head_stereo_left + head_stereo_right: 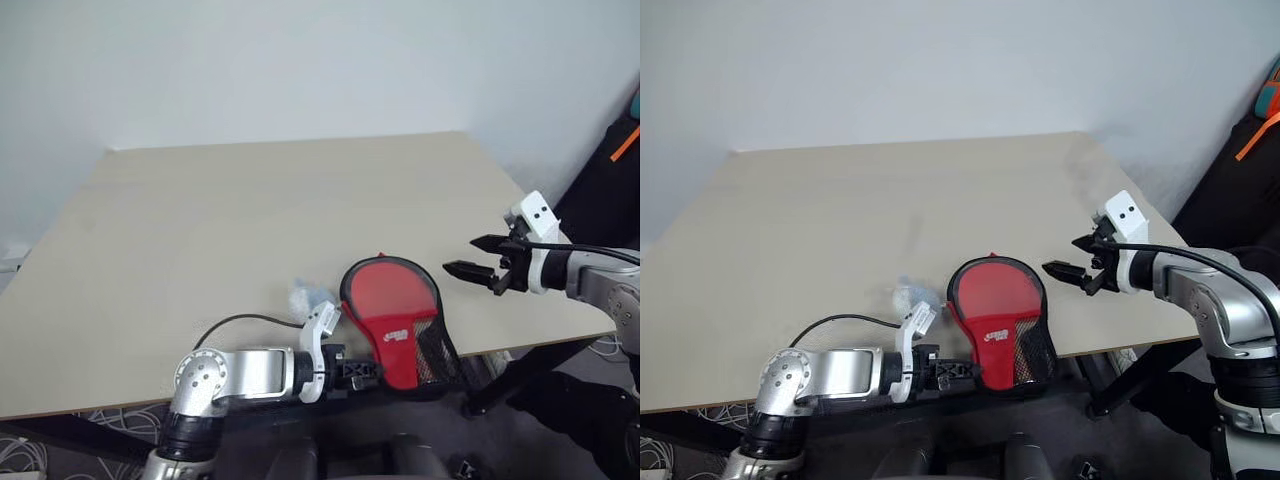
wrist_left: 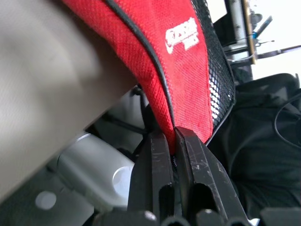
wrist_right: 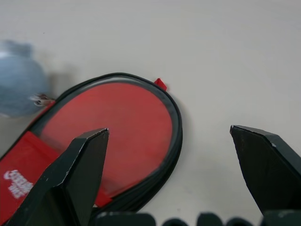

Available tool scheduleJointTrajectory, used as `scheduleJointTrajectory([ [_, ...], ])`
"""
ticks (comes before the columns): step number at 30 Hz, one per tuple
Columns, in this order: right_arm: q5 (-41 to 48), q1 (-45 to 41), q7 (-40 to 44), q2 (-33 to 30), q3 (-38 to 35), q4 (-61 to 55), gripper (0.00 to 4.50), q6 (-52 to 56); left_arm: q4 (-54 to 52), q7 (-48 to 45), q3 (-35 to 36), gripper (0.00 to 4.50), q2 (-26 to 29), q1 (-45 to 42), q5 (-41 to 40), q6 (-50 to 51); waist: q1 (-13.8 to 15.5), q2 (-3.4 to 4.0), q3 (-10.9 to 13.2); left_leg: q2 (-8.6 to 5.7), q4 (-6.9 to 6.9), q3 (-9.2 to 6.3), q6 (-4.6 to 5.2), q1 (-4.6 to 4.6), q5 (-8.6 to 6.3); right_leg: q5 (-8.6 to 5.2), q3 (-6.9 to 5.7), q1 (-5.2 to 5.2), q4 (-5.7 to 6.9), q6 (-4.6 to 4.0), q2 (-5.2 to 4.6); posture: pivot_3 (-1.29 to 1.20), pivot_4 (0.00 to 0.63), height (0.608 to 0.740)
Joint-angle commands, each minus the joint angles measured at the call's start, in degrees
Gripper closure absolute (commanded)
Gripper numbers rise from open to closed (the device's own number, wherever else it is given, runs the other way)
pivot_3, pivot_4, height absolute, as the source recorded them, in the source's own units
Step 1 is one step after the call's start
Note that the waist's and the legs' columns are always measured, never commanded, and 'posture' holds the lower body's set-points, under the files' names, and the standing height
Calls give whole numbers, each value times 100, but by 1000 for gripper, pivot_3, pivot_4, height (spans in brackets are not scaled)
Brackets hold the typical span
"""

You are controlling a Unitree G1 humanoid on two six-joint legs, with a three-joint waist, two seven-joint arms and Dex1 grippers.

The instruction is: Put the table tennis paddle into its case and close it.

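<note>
1. Case (image 1: 392,325), red with a black mesh end, lay at the near table (image 1: 250,220) edge, its narrow end overhanging.
2. Left gripper (image 1: 372,374) was clamped on that narrow red end.
3. Right gripper (image 1: 473,256) hovered spread wide, just beside the case's round end.
4. Table tennis paddle's (image 3: 113,127) red face showed inside the zipper rim.
5. Pale bluish lump (image 1: 310,295) lay beside the case.

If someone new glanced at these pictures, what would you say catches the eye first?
The red paddle-shaped fabric case with its black mesh end hangs over the near edge of the pale beige table, the left gripper pinched shut on its narrow end. To its right, the right gripper hovers wide open. A small pale bluish-white lump lies just left of the case.
</note>
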Motion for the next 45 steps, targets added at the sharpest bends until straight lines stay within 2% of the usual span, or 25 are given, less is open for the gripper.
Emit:
scheduleJointTrajectory([
  [1,55,-218,18,-21,-89,-117,0,-67,-445,-4,-386,4469,228,61,-326,-568,3,0,0,-2,0,1,0,0,0,0,0,1,-2,0,-1,0,0,740],
  [14,40,-335,-115,151,8,-79,0,-105,-321,-284,-883,4469,739,-272,-326,-1101,-2,0,0,-5,1,2,-1,0,1,-6,-1,1,-5,8,0,0,0,740],
  [17,14,-384,-102,191,46,-40,0,-136,-341,-395,-911,3747,914,-331,-326,-1077,-2,0,0,-5,1,2,-1,0,2,-16,-2,1,-5,24,1,0,0,740],
  [23,-16,-417,-88,263,134,11,0,-204,-563,-997,-725,1725,1515,-374,-326,-969,-10,0,0,-4,0,2,-1,0,1,-17,-1,0,-5,25,1,0,0,740],
  [28,-57,-415,-141,401,253,40,0,-308,-993,-2025,-652,1725,2582,-651,-326,-591,-14,-1,2,-3,-2,4,-2,-2,1,-19,-3,-4,-6,28,0,0,0,740],
  [30,-101,-438,-240,555,319,74,0,-363,-1085,-2455,-400,1725,2965,-901,-326,-522,-16,-3,3,-2,-4,5,-3,-1,1,-19,-4,-6,-8,28,1,0,0,740],
  [32,-166,-468,-355,699,359,98,384,-381,-1095,-2858,-211,1697,3190,-1132,-222,-507,-14,0,3,0,-6,6,-4,-2,1,-19,-6,-10,-6,27,1,0,0,740],
  [34,-235,-452,-484,917,510,65,894,-425,-1068,-3519,159,1697,3202,-1403,577,-732,-14,0,4,-1,-8,6,-4,-2,2,-19,-6,-8,-8,28,1,0,0,740],
  [37,-365,-376,-733,1316,795,16,1964,-461,-736,-4263,538,1697,2940,-1562,2022,-1464,-16,1,2,-2,-14,8,-8,0,4,-19,-7,-8,-11,28,1,0,0,740],
  [40,-430,-386,-997,1741,904,107,3056,-448,-239,-4486,761,1697,2506,-1563,2763,-1969,-16,2,2,-2,-30,6,-19,1,13,-18,-7,-12,-10,26,2,0,0,740],
  [43,-541,-382,-1230,2150,1012,268,4189,-564,36,-5018,808,1697,2332,-1423,3624,-2334,-18,0,2,1,-35,3,-20,-1,14,-18,-7,-15,-11,26,8,0,0,740],
  [44,-630,-394,-1312,2261,1064,385,4469,-618,100,-5247,786,1697,2324,-1350,3904,-2445,-24,1,2,1,-35,4,-20,-2,14,-17,-7,-17,-10,26,8,0,0,740],
  [45,-716,-403,-1377,2343,1115,496,4469,-662,141,-5486,740,1697,2349,-1268,4215,-2575,-29,1,2,1,-37,6,-20,-1,14,-17,-6,-18,-10,26,8,0,0,740],
])
